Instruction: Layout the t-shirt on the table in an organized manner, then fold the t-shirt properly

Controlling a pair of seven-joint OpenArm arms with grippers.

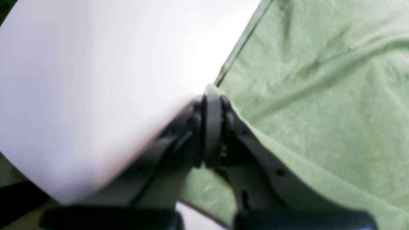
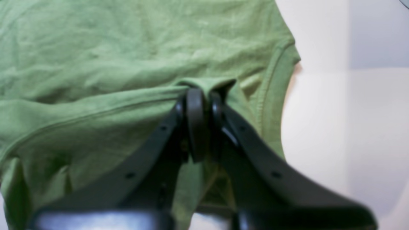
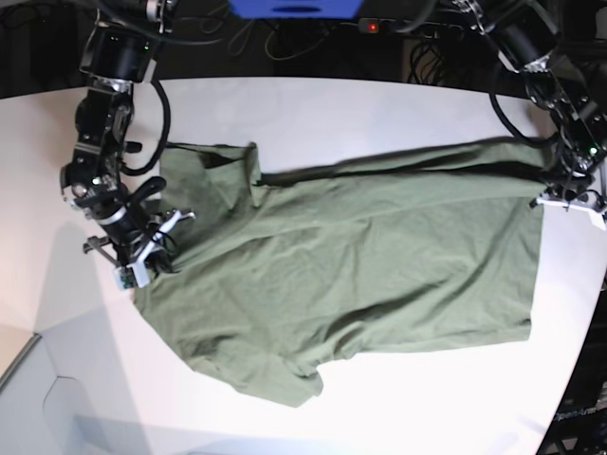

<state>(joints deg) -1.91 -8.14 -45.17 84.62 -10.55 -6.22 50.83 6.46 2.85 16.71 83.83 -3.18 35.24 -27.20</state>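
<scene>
The olive-green t-shirt (image 3: pixel 351 256) lies spread across the white surface (image 3: pixel 313 109), mostly flat and wrinkled, its length running across the base view; one short sleeve (image 3: pixel 285 374) points toward the near edge, and the cloth at the view's left end is bunched and partly folded over itself.

The right tool (image 3: pixel 144 254), on the left of the base view, sits at the shirt's left end; in the right wrist view its black fingers (image 2: pixel 195 121) are pressed together with a small peak of green fabric (image 2: pixel 207 83) pinched between them, close to a stitched hem band (image 2: pixel 271 95) that curves down beside the bare surface (image 2: pixel 319 127); that band looks like a sleeve or neck edge, though the blur leaves it uncertain which.

The left tool (image 3: pixel 569 194), on the right of the base view, is at the shirt's opposite end, near the far right corner of the cloth; in the left wrist view its fingers (image 1: pixel 212 127) are closed tight on the very edge of the shirt (image 1: pixel 319 95), with a little tip of fabric showing just above the fingertips; white surface (image 1: pixel 96 80) fills the side away from the cloth, and a straight hem line runs up from the grip.

Between the two tools the far edge of the shirt runs in a fairly taut, slightly raised line.
</scene>
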